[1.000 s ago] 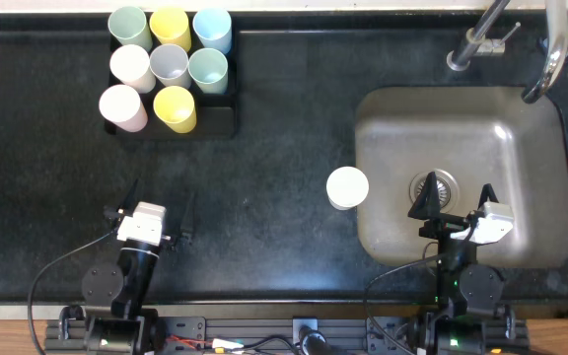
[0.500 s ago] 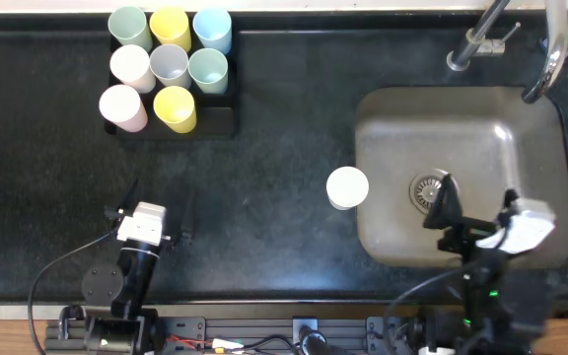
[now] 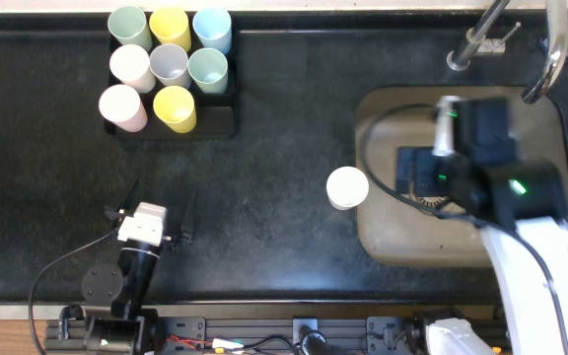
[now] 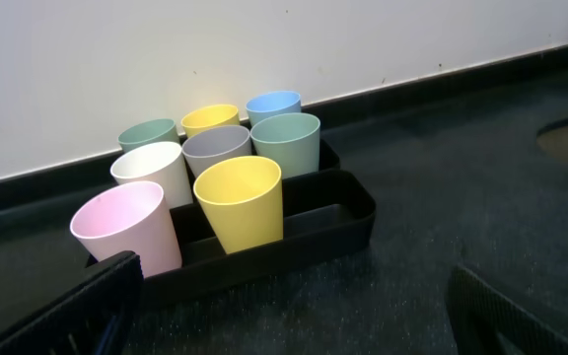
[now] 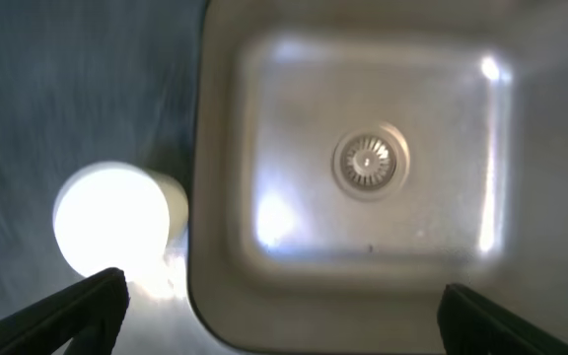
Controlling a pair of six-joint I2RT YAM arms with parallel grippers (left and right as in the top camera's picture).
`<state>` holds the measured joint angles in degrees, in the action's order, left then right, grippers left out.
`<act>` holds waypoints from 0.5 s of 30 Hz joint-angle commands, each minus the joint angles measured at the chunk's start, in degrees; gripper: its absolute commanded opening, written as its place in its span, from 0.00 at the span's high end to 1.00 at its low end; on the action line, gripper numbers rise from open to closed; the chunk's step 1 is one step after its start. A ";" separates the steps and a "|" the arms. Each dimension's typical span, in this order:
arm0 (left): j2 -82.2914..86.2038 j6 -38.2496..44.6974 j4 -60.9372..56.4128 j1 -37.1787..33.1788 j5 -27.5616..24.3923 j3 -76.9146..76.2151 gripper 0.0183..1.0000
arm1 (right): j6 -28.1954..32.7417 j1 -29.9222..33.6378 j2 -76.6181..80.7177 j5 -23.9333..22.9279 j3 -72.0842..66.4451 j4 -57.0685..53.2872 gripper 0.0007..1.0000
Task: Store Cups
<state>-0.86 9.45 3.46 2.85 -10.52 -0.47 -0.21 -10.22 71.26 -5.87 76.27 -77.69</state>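
The round white plastic cup [image 3: 347, 187] stands alone on the dark speckled surface [image 3: 284, 138], just beside the left rim of the rectangular stainless steel sink [image 3: 383, 104]. In the right wrist view the same white cup [image 5: 111, 219] shows as a bright disc next to the sink's wall, with the round strainer drain [image 5: 370, 163] at the middle of the basin. I cannot tell whether the cup is mouth up or mouth down.

The right end effector [image 5: 282, 286] hangs above the sink's basin, near the drain. Its two fingers are spread wide apart and have hold of nothing.

Well apart from the white cup, at the far left of the surface, sits the black compartmented plastic tray [image 3: 220, 123]. It holds eight plain cups:
- Farthest row: a sage green cup [image 4: 148, 133], a yellow cup [image 4: 210, 118] and a light blue cup [image 4: 272, 102].
- Middle row: an off-white cup [image 4: 151, 168], a grey cup [image 4: 217, 148] and a mint green cup [image 4: 286, 138].
- Nearest row: a pale pink cup [image 4: 126, 227] and a second yellow cup [image 4: 240, 197], with one open compartment [image 4: 338, 212] beside them.

The left end effector [image 3: 158, 197] sits low near its base, facing the tray. Its fingers are wide apart and empty.
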 commanded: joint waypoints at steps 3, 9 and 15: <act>0.70 1.01 0.11 -0.33 -0.57 0.02 0.00 | 9.84 -6.25 7.23 -1.14 1.79 -1.75 0.00; 0.70 1.01 0.11 -0.33 -0.57 0.02 0.00 | 19.87 -6.19 14.01 7.63 1.79 -1.62 0.00; 0.70 1.01 0.11 -0.33 -0.57 0.02 0.00 | 21.73 -5.14 19.45 8.61 1.79 1.79 0.00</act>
<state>-0.86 9.45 3.46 2.85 -10.52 -0.47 18.72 -15.73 89.45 0.58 76.29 -76.69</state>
